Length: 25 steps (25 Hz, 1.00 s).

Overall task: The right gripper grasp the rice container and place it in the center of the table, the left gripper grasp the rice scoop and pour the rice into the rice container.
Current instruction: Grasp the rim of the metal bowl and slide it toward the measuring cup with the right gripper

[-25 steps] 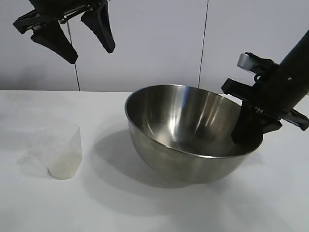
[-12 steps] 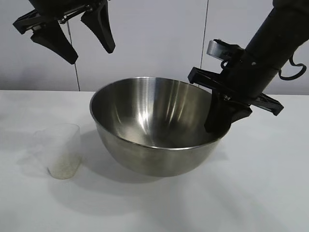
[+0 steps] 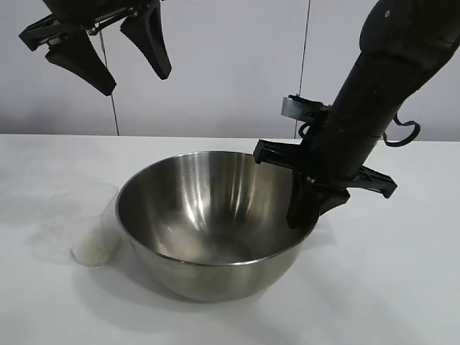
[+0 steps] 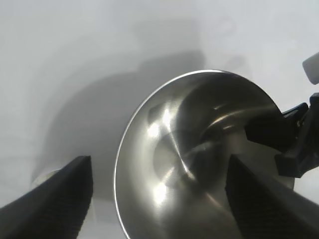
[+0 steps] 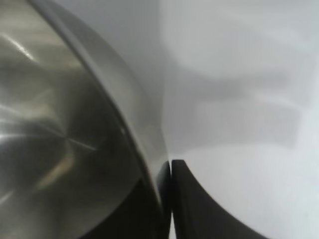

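Observation:
The rice container (image 3: 208,223), a large shiny steel bowl, sits on the white table (image 3: 388,287) near its middle. My right gripper (image 3: 302,212) is shut on the bowl's right rim, one jaw inside and one outside; the right wrist view shows the rim (image 5: 124,119) pinched between the jaws. The rice scoop (image 3: 95,226), a clear plastic cup with white rice (image 3: 92,250) in its bottom, stands just left of the bowl, close to its wall. My left gripper (image 3: 129,68) hangs open and empty, high at the upper left. The left wrist view looks down into the bowl (image 4: 199,164).
A white wall with vertical seams (image 3: 305,65) stands behind the table. Bare tabletop lies to the right of the bowl and in front of it.
My right gripper has carried the bowl leftward and toward the front, from the right side to near the scoop. The left gripper and the scoop have not moved.

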Each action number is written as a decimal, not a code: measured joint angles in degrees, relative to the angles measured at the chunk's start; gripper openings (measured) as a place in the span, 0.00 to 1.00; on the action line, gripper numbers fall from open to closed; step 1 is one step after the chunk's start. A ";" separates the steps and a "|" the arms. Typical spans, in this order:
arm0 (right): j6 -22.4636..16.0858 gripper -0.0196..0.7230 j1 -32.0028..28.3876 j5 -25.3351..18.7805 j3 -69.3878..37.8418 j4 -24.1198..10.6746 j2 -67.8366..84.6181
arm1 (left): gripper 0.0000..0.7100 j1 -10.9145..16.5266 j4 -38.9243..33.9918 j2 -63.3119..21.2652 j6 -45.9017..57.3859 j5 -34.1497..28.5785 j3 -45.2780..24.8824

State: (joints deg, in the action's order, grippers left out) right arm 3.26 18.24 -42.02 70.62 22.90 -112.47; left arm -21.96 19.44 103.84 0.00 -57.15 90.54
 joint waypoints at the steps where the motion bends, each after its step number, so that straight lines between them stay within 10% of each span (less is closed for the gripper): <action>1: -0.06 0.05 0.00 0.02 0.00 -0.05 0.00 | 0.76 0.00 0.00 0.00 0.00 0.00 0.00; 8: -0.20 0.11 0.00 1.68 0.00 -0.99 0.00 | 0.76 0.00 0.00 0.00 0.00 -0.04 0.00; 16: -1.24 0.65 -0.15 0.06 0.86 -0.46 0.17 | 0.76 0.00 0.00 0.00 0.00 -0.04 0.00; 25: -1.96 0.68 -6.84 -12.23 9.81 -4.77 2.76 | 0.76 0.00 0.00 0.00 0.00 0.01 0.00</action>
State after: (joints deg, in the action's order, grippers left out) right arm 1.29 11.40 -54.24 80.43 18.12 -109.71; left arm -21.96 19.44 103.84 0.00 -57.14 90.54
